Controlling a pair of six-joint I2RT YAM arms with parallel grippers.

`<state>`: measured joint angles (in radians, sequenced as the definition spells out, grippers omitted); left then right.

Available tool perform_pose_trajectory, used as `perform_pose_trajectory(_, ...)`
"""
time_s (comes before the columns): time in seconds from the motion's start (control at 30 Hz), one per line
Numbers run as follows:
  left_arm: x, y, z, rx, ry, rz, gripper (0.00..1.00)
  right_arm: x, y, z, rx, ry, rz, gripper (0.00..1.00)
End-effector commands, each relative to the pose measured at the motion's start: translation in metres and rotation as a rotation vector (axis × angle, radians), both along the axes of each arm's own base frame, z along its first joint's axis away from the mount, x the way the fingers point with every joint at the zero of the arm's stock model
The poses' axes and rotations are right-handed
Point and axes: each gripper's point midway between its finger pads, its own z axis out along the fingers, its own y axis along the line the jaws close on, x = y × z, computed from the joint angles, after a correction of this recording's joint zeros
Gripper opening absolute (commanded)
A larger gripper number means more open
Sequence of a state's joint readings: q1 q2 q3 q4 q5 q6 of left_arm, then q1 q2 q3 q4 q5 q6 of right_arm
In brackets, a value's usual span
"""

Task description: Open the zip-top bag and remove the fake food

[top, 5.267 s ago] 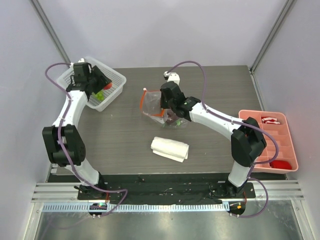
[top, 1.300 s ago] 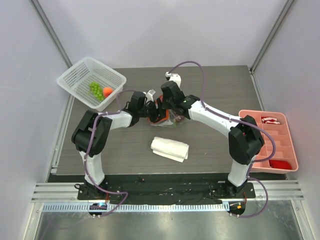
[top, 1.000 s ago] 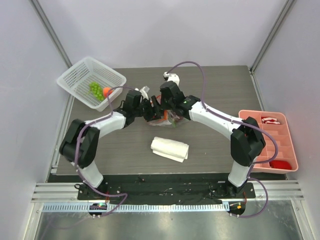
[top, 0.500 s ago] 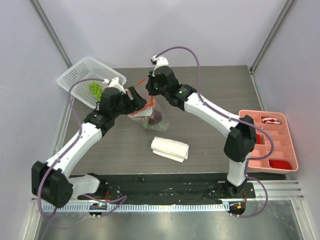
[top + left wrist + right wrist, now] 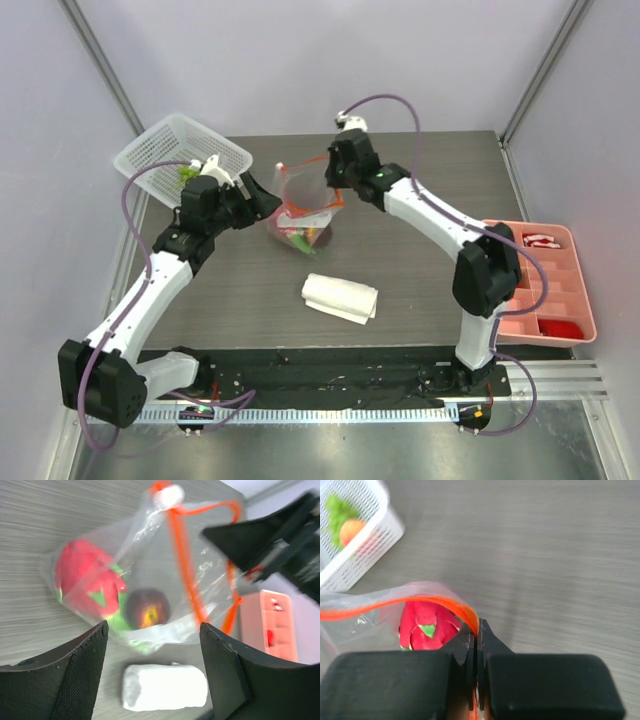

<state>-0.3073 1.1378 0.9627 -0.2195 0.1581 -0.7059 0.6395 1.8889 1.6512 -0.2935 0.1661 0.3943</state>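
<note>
The zip-top bag (image 5: 300,212) hangs lifted over the table's middle, its orange zipper strip (image 5: 184,565) gaping. My right gripper (image 5: 333,192) is shut on that strip (image 5: 470,614) at the bag's right edge. Fake food lies in the bag's bottom: a red dragon fruit (image 5: 87,582), a dark purple fruit (image 5: 147,610) and green leaves (image 5: 119,623). The dragon fruit (image 5: 427,625) also shows under the strip in the right wrist view. My left gripper (image 5: 265,197) stands open just left of the bag, apart from it, holding nothing (image 5: 153,630).
A white basket (image 5: 160,160) at the back left holds green grapes (image 5: 337,507) and a small orange (image 5: 352,530). A folded white cloth (image 5: 340,297) lies in front of the bag. A pink divided tray (image 5: 575,300) sits at the right edge.
The right gripper has lifted the bag and carried it slightly toward the back. The left gripper has drawn back left from the bag with its jaws wider apart.
</note>
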Motion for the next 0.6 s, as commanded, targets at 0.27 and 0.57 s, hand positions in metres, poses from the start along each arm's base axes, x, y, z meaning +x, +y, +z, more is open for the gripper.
perform_pose_trajectory(0.27,0.011,-0.053,0.064,-0.23,-0.126,-0.243,0.7,-0.018,-0.052,0.131,0.011,-0.26,-0.142,0.01)
perform_pose_trajectory(0.57,0.01,-0.032,0.006,-0.137,0.002,-0.188,0.71,-0.002,0.03,-0.035,0.085,0.069,0.025,0.01)
